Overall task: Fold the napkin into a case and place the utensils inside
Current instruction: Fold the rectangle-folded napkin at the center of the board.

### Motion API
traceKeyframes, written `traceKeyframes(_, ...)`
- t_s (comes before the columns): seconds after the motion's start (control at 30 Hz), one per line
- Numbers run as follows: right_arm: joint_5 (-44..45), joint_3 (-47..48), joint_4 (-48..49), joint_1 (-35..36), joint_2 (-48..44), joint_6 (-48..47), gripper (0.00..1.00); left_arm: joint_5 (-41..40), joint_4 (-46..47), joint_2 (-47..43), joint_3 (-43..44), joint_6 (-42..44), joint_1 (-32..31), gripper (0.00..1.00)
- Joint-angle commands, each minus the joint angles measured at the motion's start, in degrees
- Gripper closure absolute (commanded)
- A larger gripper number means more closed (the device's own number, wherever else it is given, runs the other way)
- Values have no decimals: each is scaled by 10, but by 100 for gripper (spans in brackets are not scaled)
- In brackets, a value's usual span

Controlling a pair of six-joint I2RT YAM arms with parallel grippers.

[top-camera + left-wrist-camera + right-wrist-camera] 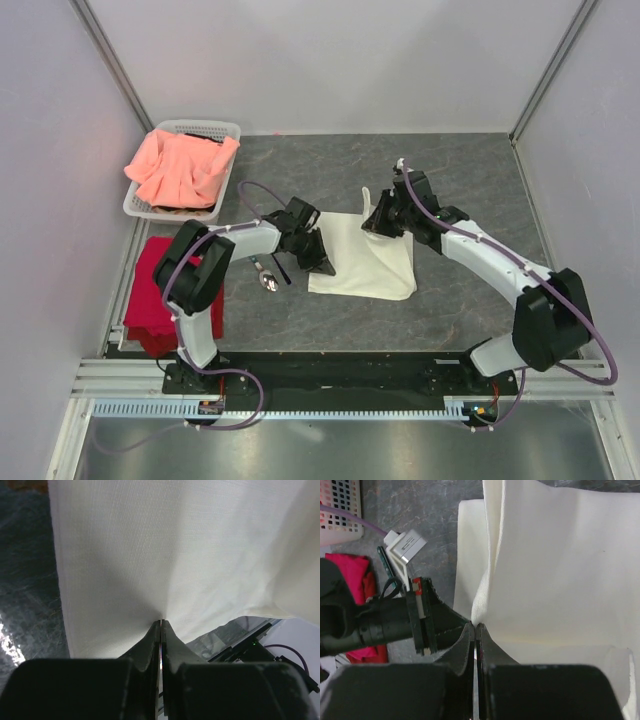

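The cream-white napkin [368, 262] lies on the grey table, partly folded, with its right edge lifted. My left gripper [323, 264] is shut on the napkin's left edge; the cloth [160, 555] fills the left wrist view above the closed gripper [161, 622]. My right gripper [379, 224] is shut on the napkin's right edge and holds a fold of it up [555, 580], pinched at the closed tips [474, 625]. The utensils [271, 277] lie left of the napkin, by the left arm: a silver spoon bowl and dark handles. No finished case shows.
A white basket [226, 129] with a salmon-pink cloth [180, 168] stands at the back left. A red cloth [150, 285] lies at the left edge. The left arm [380, 622] crosses the right wrist view close to my right gripper.
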Motion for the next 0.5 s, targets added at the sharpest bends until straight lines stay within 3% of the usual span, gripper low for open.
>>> traceKeyframes(0.0, -7, 7, 85, 14, 33, 49, 100, -20, -8, -72, -16, 29, 11, 94)
traceKeyframes(0.13, -7, 3, 107, 29, 56, 54, 100, 7, 8, -84, -50, 23, 63, 93)
traceKeyframes(0.47, 7, 19, 141, 81, 108, 68, 100, -3, 10, -23, -50, 32, 67, 94)
